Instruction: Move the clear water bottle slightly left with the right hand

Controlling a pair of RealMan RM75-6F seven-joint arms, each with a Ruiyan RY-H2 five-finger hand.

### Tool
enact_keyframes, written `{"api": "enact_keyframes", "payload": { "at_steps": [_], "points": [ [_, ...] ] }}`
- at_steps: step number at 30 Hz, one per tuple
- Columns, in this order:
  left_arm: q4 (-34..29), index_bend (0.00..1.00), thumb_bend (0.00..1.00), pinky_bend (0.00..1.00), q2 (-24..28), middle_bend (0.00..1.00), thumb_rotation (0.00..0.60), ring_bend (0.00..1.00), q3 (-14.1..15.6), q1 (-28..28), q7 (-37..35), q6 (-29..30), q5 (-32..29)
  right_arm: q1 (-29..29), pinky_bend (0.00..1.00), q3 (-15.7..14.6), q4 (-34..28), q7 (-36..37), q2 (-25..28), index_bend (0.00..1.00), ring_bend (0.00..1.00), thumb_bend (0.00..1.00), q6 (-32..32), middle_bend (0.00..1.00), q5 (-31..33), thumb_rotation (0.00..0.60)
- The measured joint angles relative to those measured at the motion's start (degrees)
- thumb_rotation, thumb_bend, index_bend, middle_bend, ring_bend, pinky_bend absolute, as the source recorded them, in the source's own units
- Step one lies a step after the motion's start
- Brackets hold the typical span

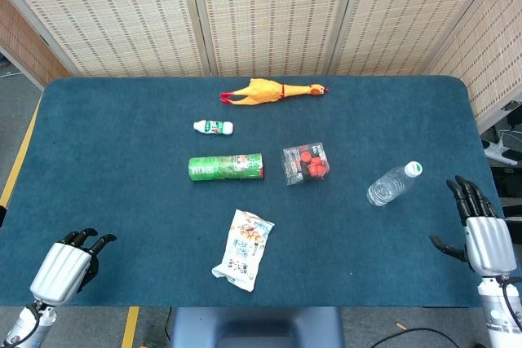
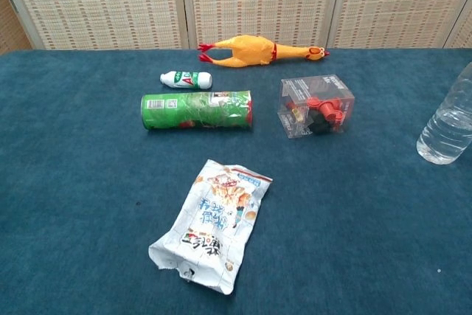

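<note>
Currently the right hand (image 1: 484, 238) hovers empty with fingers spread at the blue surface's (image 1: 122, 160) edge, the clear plastic water bottle (image 1: 393, 184) lying apart, ahead and to its left.

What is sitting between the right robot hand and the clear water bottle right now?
Nothing visible. Only bare blue table separates the right robot hand from the clear water bottle. The clear box of red parts lies further left, apart from the bottle.

One clear water bottle (image 1: 392, 183), one small white bottle (image 1: 214, 126), one green can (image 1: 226, 167), one rubber chicken (image 1: 269, 90), one snack bag (image 1: 244, 249), one clear box (image 1: 306, 163) of perhaps several red pieces.
</note>
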Motion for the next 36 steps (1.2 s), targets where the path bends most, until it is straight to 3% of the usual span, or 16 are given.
{"api": "enact_keyframes", "payload": {
  "at_steps": [5, 8, 26, 29, 31, 34, 35, 36],
  "points": [
    [-0.2, 0.34, 0.58, 0.49, 0.2, 0.45, 0.600, 0.33, 0.1, 0.2, 0.1, 0.1, 0.2, 3.6, 0.18, 0.7, -0.3, 14.3, 2.0, 0.00, 0.00, 0.08, -11.3, 0.00, 3.2, 0.600],
    [-0.1, 0.34, 0.58, 0.49, 0.2, 0.45, 0.600, 0.33, 0.0, 0.2, -0.2, -0.1, -0.2, 6.5, 0.18, 1.5, 0.6, 19.2, 2.4, 0.00, 0.00, 0.08, -18.2, 0.00, 6.0, 0.600],
    [0.3, 0.34, 0.58, 0.49, 0.3, 0.45, 0.600, 0.33, -0.1, 0.1, -0.8, -0.7, -0.4, 16.3, 0.18, 6.6, 9.6, 17.7, -7.6, 0.00, 0.00, 0.08, -30.0, 0.00, 16.5, 0.600],
    [0.3, 0.34, 0.58, 0.49, 0.3, 0.45, 0.600, 0.33, -0.1, 0.1, -0.9, -0.8, -0.5, 17.3, 0.19, 7.5, 12.0, 18.3, -9.9, 0.00, 0.01, 0.12, -30.7, 0.04, 17.5, 0.600],
    [0.3, 0.34, 0.58, 0.49, 0.3, 0.45, 0.600, 0.33, -0.1, 0.1, -0.9, -0.8, -0.5, 17.9, 0.28, 8.2, 13.5, 18.8, -11.2, 0.08, 0.11, 0.21, -30.8, 0.15, 18.1, 0.600],
    [0.4, 0.34, 0.58, 0.49, 0.3, 0.45, 0.600, 0.33, -0.1, 0.1, -0.9, -0.8, -0.4, 18.1, 0.62, 8.8, 14.9, 19.5, -12.7, 0.57, 0.51, 0.47, -30.3, 0.52, 18.4, 0.600],
    [0.4, 0.34, 0.58, 0.49, 0.3, 0.45, 0.600, 0.33, 0.0, 0.1, -0.8, -0.8, -0.4, 18.2, 0.66, 9.1, 15.9, 19.8, -13.6, 0.67, 0.55, 0.50, -29.8, 0.58, 18.6, 0.600],
    [0.3, 0.34, 0.58, 0.49, 0.3, 0.45, 0.600, 0.33, 0.0, 0.1, -0.7, -0.8, -0.3, 18.3, 0.69, 9.3, 16.8, 19.9, -14.4, 0.71, 0.58, 0.51, -29.5, 0.61, 18.7, 0.600]
  ]
}}
